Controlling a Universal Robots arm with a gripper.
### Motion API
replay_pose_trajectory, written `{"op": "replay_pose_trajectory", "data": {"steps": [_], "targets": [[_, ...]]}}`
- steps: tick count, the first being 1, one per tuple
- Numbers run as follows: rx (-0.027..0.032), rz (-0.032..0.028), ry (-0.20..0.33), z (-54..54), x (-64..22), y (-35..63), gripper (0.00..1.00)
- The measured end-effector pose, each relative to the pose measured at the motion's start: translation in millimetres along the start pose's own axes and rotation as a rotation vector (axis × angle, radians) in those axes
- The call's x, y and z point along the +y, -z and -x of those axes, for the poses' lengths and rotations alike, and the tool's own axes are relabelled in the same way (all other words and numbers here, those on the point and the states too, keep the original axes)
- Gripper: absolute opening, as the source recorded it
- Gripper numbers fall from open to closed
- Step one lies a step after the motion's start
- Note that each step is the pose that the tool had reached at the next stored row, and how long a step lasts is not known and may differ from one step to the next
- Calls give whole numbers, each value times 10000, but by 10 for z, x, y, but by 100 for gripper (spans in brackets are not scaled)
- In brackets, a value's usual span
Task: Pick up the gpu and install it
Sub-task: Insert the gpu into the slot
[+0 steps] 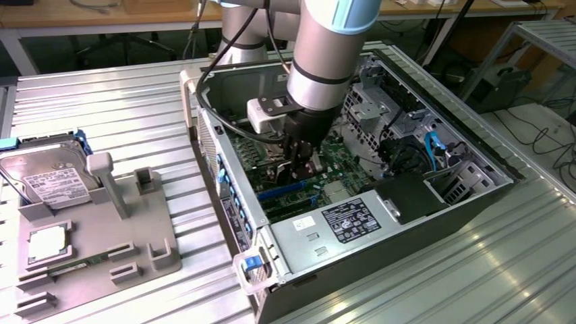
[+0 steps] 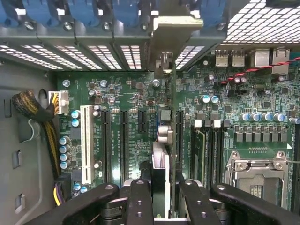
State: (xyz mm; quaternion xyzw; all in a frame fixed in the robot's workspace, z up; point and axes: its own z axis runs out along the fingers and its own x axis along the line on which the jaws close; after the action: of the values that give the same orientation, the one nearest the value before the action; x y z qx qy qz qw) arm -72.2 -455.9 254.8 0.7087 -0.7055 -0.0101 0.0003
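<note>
Now | gripper point(image 2: 161, 199) clamped on gpu point(image 2: 161, 154) | card edge-on, upright over motherboard point(image 2: 126, 93) slot | inside case point(image 1: 468, 145)

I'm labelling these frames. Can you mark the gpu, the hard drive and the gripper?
gpu point(image 2: 161, 168): wrist view, its upper edge, seen edge-on.
hard drive point(image 1: 47, 177): exterior view, its white label.
gripper point(image 2: 161, 199): wrist view, midway between its fingertips.

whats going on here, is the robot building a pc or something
A single robot arm has reached into an open computer case lying on a metal table. Its gripper is shut on the gpu, held edge-on right above the green motherboard, in line with the long expansion slots and with its metal bracket up at the case's rear openings. Whether the card is fully seated can't be told. On the exterior view's left, a grey fixture tray holds a hard drive and a small processor chip.
</note>
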Motion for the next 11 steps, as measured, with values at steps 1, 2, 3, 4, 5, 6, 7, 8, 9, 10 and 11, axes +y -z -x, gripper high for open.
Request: {"op": "replay_pose_trajectory", "data": {"steps": [1, 2, 3, 4, 5, 6, 7, 8, 9, 10, 11], "targets": [[0, 0, 5, 8, 0, -1, 27], [0, 0, 8, 11, 1, -1, 27], [0, 0, 8, 12, 3, -2, 27], [0, 0, 9, 12, 5, -2, 27], [1, -1, 9, 13, 7, -3, 27], [0, -2, 8, 13, 11, -6, 27], [0, -3, 9, 13, 15, -9, 27], [0, -2, 10, 13, 17, -12, 27], [0, -2, 11, 13, 19, -14, 27], [-2, -3, 11, 14, 21, -21, 27], [-1, -3, 11, 14, 21, -28, 27]]}}
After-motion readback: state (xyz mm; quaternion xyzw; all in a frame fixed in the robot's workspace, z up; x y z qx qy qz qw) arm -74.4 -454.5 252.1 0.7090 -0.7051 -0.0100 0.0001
